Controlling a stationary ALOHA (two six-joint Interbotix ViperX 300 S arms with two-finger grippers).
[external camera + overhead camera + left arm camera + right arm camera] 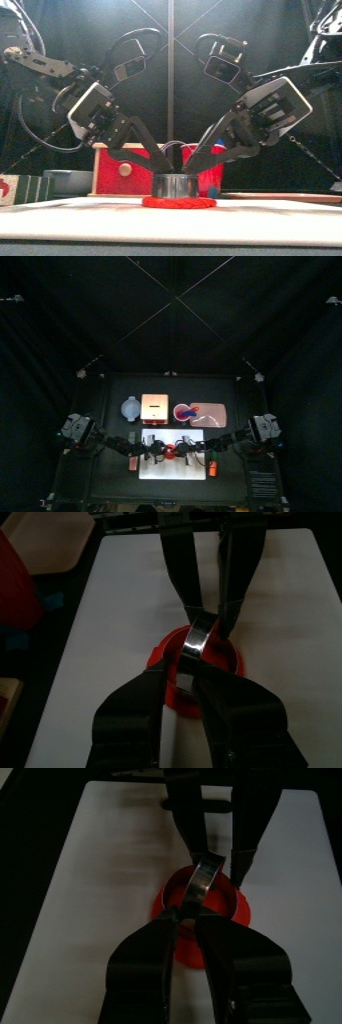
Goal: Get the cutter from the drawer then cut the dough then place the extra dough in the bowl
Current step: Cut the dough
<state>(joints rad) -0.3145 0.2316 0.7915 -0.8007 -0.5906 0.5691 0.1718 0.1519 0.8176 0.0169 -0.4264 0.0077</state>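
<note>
The round metal cutter point(179, 186) stands on the flat red dough point(179, 203), near the middle of the white cutting board point(80, 212). Both arms lean in over it from either side. My left gripper point(163, 166) and my right gripper point(202, 166) meet at the cutter's top. In the left wrist view my left gripper point(187, 672) has its jaws drawn together at the cutter point(198, 634), over the dough point(230, 662). The right wrist view shows my right gripper point(194, 918) pinched the same way at the cutter point(207, 876). The cutter's metal handle shows between the jaws.
Behind the board stand the blue-grey bowl point(130, 408), the wooden box point(155, 406) with its red drawer front point(130, 170), and the pink tray point(209, 416). The board's left and right ends lie bare.
</note>
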